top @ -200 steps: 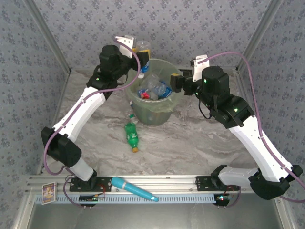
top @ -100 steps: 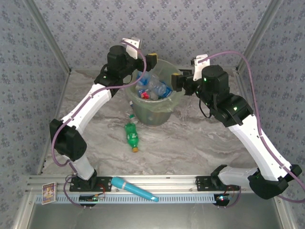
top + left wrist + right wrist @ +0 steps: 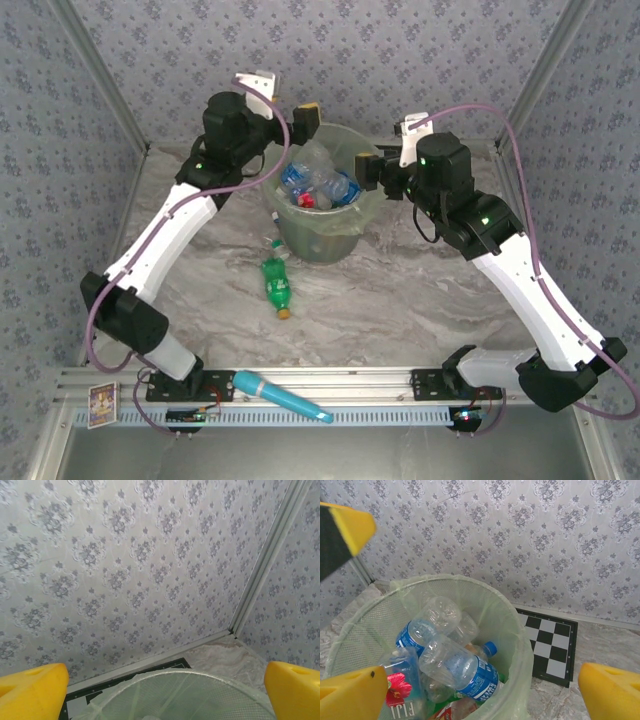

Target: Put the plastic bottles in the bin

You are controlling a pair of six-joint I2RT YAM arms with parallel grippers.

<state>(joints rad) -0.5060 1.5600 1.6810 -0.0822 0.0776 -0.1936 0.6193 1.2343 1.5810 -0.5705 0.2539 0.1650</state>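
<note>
Currently the green bottle (image 3: 277, 285) lies before the bin (image 3: 322, 245), cap pointing away, on the side of the wide-open, empty left gripper (image 3: 303, 118).

Just below the left gripper (image 3: 160, 692), the bin (image 3: 180, 677) is cut off by the lower edge right under its far rim. Beneath the right gripper (image 3: 480, 695), the plastic bottles (image 3: 457, 667) overlap, burying the lower ones. A flower-labelled bottle (image 3: 400, 690) sits partly behind one of that gripper's fingertips (image 3: 350, 697), and a red-labelled bottle (image 3: 457, 711) is cropped at the bottom. Beyond, the bin's rim hides part of the checkerboard (image 3: 552, 650).
</note>
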